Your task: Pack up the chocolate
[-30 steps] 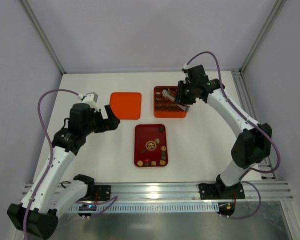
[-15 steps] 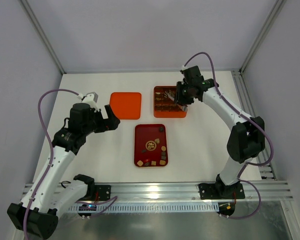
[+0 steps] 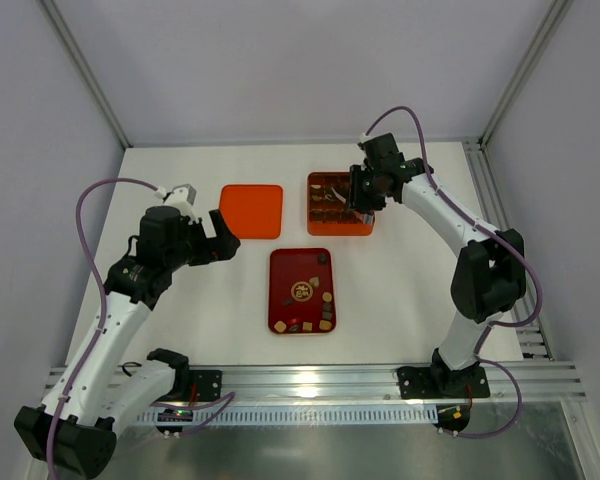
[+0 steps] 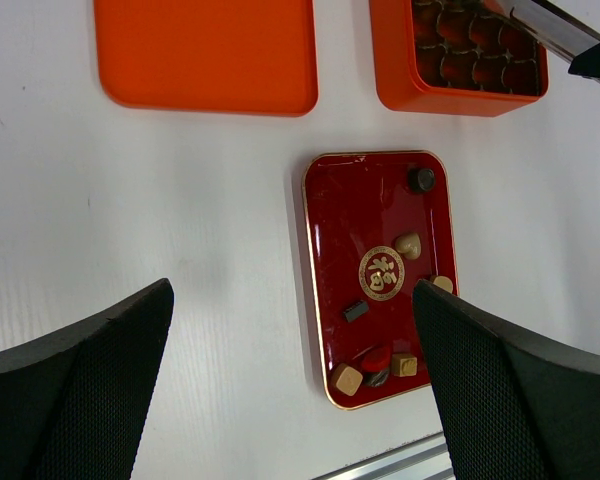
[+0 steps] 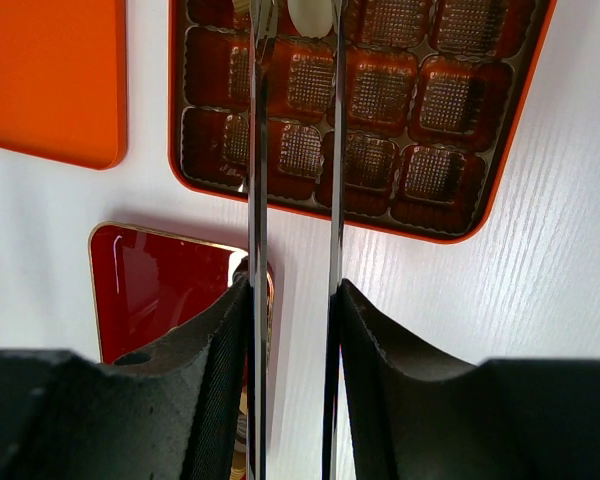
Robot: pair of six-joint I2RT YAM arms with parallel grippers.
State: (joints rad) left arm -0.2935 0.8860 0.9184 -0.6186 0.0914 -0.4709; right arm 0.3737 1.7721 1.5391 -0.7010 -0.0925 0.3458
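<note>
Several small pieces of chocolate [image 4: 347, 378] in tan, cream and dark brown lie on the dark red tray [image 4: 350, 220] in mid-table. My right gripper [image 5: 293, 290] is shut on metal tongs [image 5: 258, 150], and its blades reach over the orange grid box [image 5: 380, 225]. A cream chocolate [image 5: 310, 15] sits between the blade tips at the box's far row, with a gap on its left side. In the top view that gripper [image 3: 358, 190] hangs over the box [image 3: 340, 232]. My left gripper [image 4: 295, 400] stands wide open above the table left of the tray, holding nothing.
A flat orange lid [image 3: 252, 211] lies left of the box, behind the red tray [image 3: 285, 275]. The same lid [image 4: 205, 55] is in the left wrist view. Metal rails run along the table's near edge and right side.
The right arm has swung slightly left and further over the box, and the tong blades have spread a little. The left arm has not moved.
</note>
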